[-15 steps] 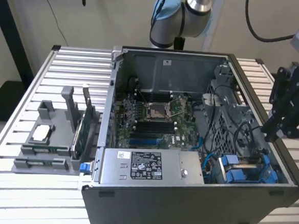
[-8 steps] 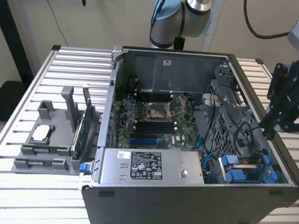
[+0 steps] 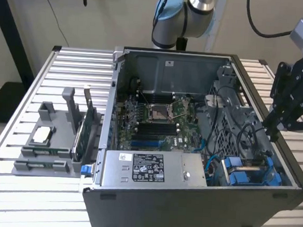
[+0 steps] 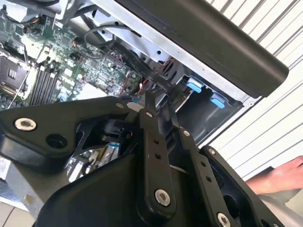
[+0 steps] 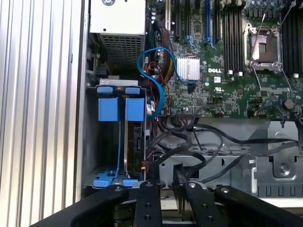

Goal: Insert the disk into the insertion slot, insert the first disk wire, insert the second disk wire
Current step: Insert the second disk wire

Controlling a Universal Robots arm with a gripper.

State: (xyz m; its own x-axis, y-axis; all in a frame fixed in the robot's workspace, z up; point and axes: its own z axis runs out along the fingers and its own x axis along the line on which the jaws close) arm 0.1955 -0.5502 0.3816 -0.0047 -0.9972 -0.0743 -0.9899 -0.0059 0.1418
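Slatted metal table (image 3: 10, 197), open computer case (image 3: 186, 214). The disk (image 5: 136, 142) looks seated in the insertion slot (image 5: 105, 151); the gripper (image 3: 273, 133) hovers over black cables (image 5: 208, 137) beside it, jaws nearly together, contents unclear. I'd keep any plug square to its socket.

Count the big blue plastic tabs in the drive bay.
2, side by side at one end of the insertion slot: one tab, second tab. Others may be hidden.
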